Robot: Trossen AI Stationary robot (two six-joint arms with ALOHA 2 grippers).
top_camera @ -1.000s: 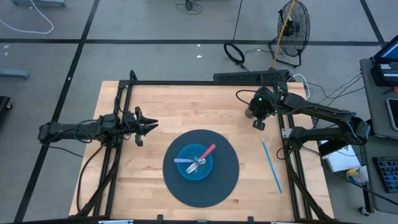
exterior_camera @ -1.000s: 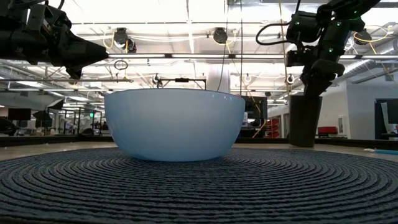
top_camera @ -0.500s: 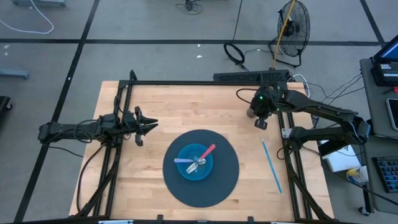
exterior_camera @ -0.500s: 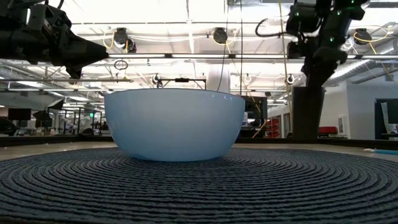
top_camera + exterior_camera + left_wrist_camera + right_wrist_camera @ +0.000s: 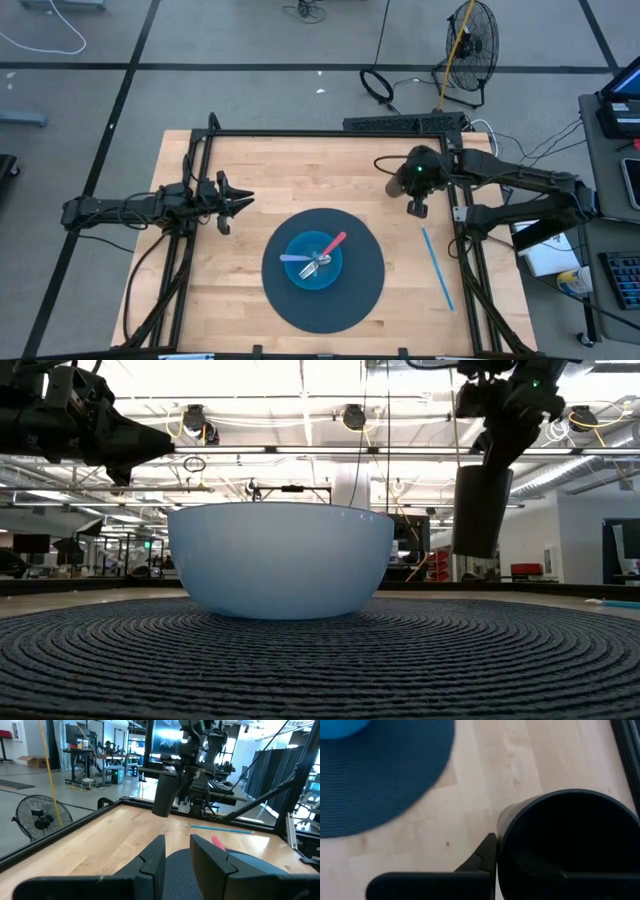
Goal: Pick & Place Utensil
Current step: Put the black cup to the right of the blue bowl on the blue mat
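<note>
On the round dark mat (image 5: 360, 295): blue bowl (image 5: 316, 262) holds a fork (image 5: 314, 266), pink and purple utensils | right gripper (image 5: 418, 206) clamped on the rim of a dark cup (image 5: 478, 510), lifted, nothing visible inside | blue utensil (image 5: 437, 268) on wood, right of mat | left gripper (image 5: 238, 202) partly parted, empty, waits at left.

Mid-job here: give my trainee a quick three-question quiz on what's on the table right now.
1. True or false: the dark cup stands on the table.
2. What lies in the blue bowl? A) utensils B) a sponge C) nothing
3. Fill in: in the high view, the thin blue stick lies on bare wood to the ___ of the round mat.
Key: 1 false, the right gripper holds it clear of the table; 2 A; 3 right.
</note>
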